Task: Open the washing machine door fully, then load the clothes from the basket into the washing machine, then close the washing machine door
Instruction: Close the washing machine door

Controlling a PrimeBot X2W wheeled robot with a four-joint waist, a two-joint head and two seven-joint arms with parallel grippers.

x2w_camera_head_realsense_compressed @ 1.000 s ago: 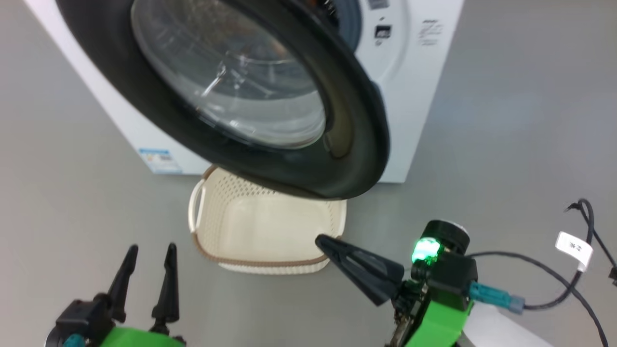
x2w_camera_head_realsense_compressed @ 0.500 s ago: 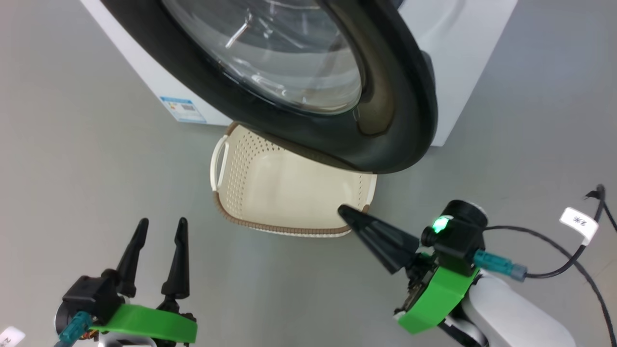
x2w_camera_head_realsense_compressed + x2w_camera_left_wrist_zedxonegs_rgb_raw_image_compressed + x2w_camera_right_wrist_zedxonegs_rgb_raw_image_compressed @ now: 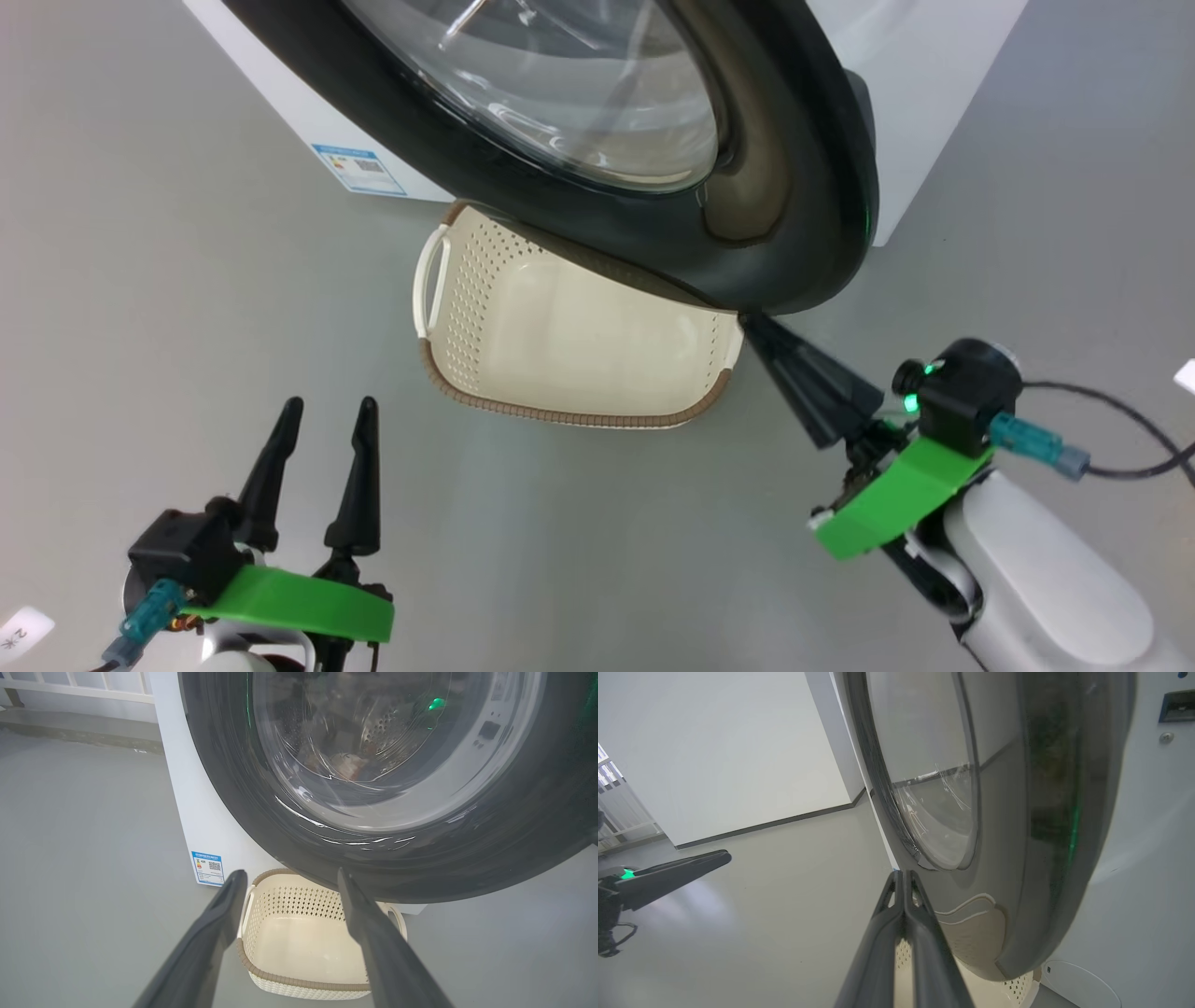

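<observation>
1. Floor [image 3: 140, 280]: smooth, pale grey, with soft patches of glare.
2. Wall [image 3: 714, 756]: plain white, meeting the floor at a dark skirting [image 3: 761, 823].
3. White railing [image 3: 70, 686]: stands at the far side, above a darker grey ledge [image 3: 70, 728].

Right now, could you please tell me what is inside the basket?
The basket looks empty: what shows is its bare cream floor and perforated walls. Its far side is covered by the washing machine door.

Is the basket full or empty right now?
Empty: the basket shows a bare cream floor; nothing lies in the part in view.
</observation>
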